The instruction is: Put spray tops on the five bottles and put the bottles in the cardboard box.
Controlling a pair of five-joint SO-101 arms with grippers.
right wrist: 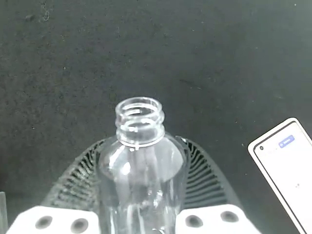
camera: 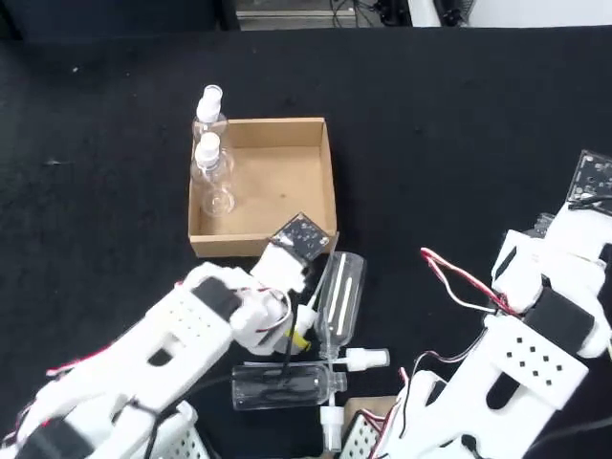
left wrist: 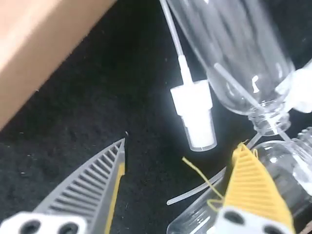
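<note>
Now left end effector point(left wrist: 181, 144) gapes before a spray top point(left wrist: 195, 114); right end effector point(right wrist: 146, 144) clamps a bottle point(right wrist: 141, 175).

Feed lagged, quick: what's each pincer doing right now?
Left pincer: open, empty, by a loose spray top.
Right pincer: closed on an uncapped bottle.

1. In the cardboard box point(camera: 287, 182), two topped bottles point(camera: 210, 167) stand along its left wall, one behind the other.
2. Before the box's front right corner lies an open bottle point(camera: 341, 296); a second bottle point(camera: 282, 387) lies crosswise, nearer the arms.
3. A spray top point(camera: 365, 360) lies just right of their necks (another top point(camera: 332, 421) lies further forward).
4. The right gripper point(right wrist: 144, 142) encloses a held bottle point(right wrist: 141, 165), with a phone point(right wrist: 285, 165) on the table nearby.
</note>
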